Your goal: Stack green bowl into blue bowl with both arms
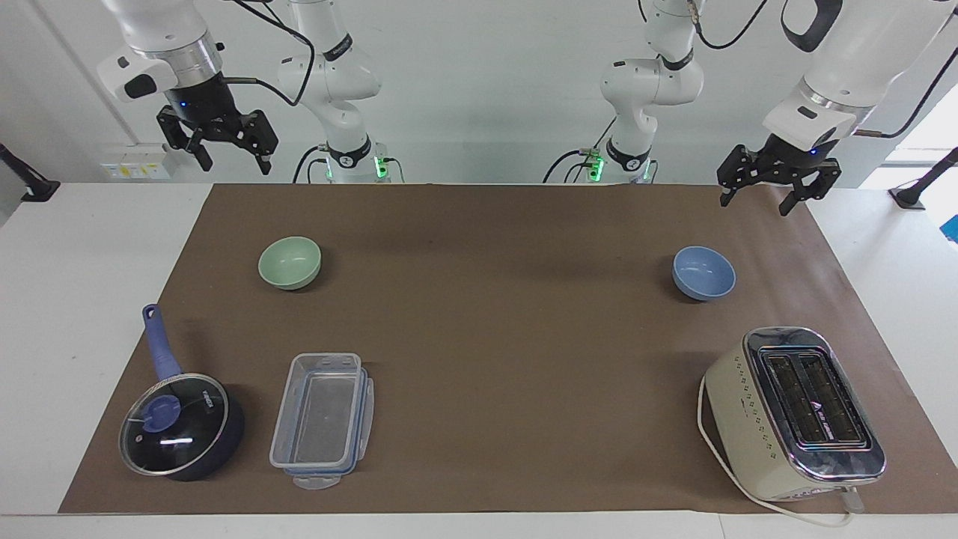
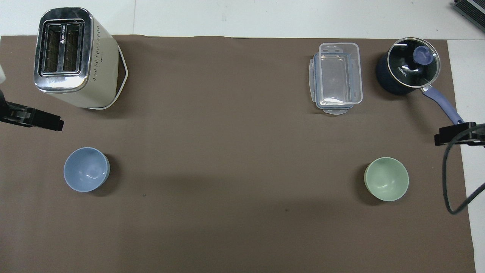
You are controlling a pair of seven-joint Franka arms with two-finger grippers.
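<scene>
Nothing of the stacking has begun: both bowls sit apart on the brown mat (image 1: 486,337) that covers the worktop, and both arms hang raised near their own end.

Reading the overhead view as a clock face, the green bowl (image 2: 386,179) lies at about four o'clock, toward the right arm's end, upright and empty. The blue bowl (image 2: 86,169) lies at about eight o'clock, toward the left arm's end, also upright and empty. The two are well apart, with bare mat between them.

The right gripper (image 1: 228,153) hangs in the air over the middle of the worktop's right end, its jaws spread and holding nothing. The left gripper (image 1: 757,192) hangs over the middle of the mat's left end, jaws likewise spread and empty.

The toaster (image 2: 70,57) stands at ten o'clock, the clear plastic box (image 2: 336,77) and the lidded saucepan (image 2: 407,70) at about two o'clock; none blocks either bowl.

The step in hand looks like the first reach. I judge that the right arm, closest to the green bowl, should come down over its rim with one jaw inside and one outside, pinch the wall and lift. The bowl must then travel toward the blue one, perhaps by a handover at the middle.
</scene>
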